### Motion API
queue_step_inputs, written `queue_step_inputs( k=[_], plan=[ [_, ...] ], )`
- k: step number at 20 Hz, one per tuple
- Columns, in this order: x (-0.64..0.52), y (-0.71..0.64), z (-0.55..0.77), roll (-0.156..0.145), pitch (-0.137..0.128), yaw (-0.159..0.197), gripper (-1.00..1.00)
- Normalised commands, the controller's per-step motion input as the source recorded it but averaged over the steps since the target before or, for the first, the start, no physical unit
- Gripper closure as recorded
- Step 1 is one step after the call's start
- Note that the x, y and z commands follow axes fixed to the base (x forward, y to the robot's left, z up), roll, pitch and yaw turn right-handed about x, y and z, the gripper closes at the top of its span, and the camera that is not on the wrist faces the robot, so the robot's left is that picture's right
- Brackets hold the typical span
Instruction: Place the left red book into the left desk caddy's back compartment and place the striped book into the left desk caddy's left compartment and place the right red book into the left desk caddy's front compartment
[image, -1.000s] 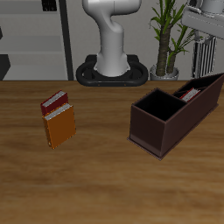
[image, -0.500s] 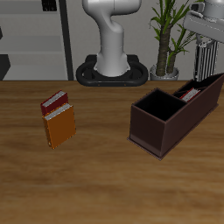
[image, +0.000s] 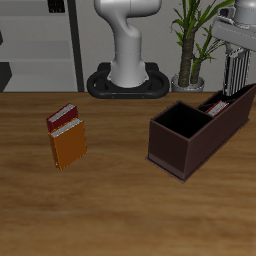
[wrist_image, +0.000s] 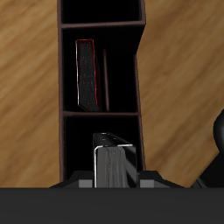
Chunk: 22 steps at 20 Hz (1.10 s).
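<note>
Standing on the table well apart from everything else, the small red book (image: 62, 118) is showing its white page edge and touching the orange book (image: 69, 146), which is sitting just nearer the front edge. Farther across, the caddy (image: 175, 150) is standing at an angle, its large square section gaping dark. The dark red book (image: 216, 105) is standing on edge in a narrow slot, only a sliver peeking over the wall. The wrist camera is showing it (wrist_image: 86, 74) in the middle of three sections. The gripper (image: 238, 52) is hanging above the caddy's far end, partly cut off by the frame. It is clamping the striped book (image: 238, 75) upright, and the fingertips are showing on either side of it.
</note>
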Motion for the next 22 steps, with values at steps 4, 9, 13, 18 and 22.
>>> queue_step_inputs(
  k=[4, 9, 13, 18, 22],
  plan=[
    [0.11, 0.09, -0.18, 0.006, 0.024, 0.025, 1.00],
    [0.11, 0.06, -0.21, 0.010, 0.037, 0.020, 1.00],
    [0.16, -0.01, -0.20, -0.019, 0.040, -0.019, 1.00],
    [-0.04, -0.07, 0.17, 0.003, -0.048, 0.014, 1.00],
    [0.04, -0.12, 0.11, -0.019, -0.010, -0.024, 1.00]
  ],
)
